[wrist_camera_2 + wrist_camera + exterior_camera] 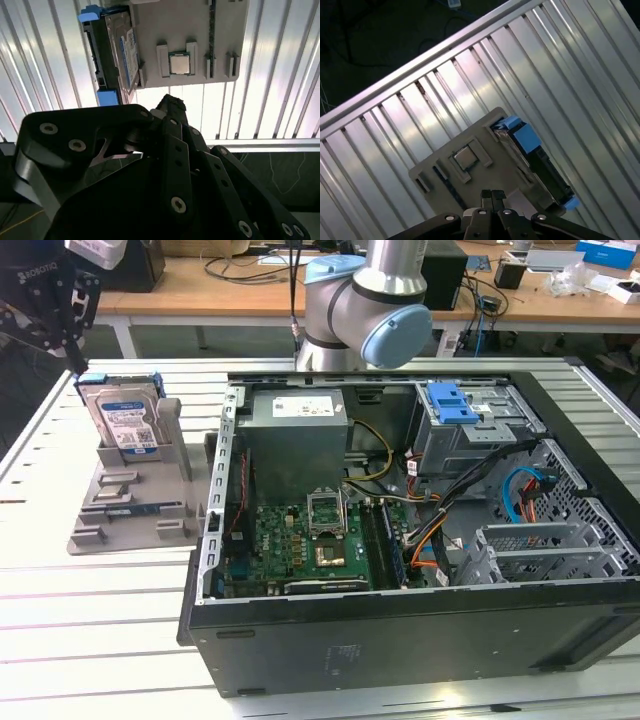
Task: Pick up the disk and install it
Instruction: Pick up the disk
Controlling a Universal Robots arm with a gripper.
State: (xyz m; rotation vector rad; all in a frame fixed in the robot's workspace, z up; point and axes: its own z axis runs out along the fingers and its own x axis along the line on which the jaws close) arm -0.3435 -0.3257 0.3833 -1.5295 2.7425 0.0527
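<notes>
Gripper (492, 193) closed and empty, hanging above the disk (124, 418), not touching.
Slatted aluminium table (60, 570) carries the open black computer case (400, 630) and, at the exterior view's left, a grey plastic fixture (172, 440). Silver, blue-railed disk stands on edge in its slot; a square processor chip (179, 63) lies alongside.
</notes>
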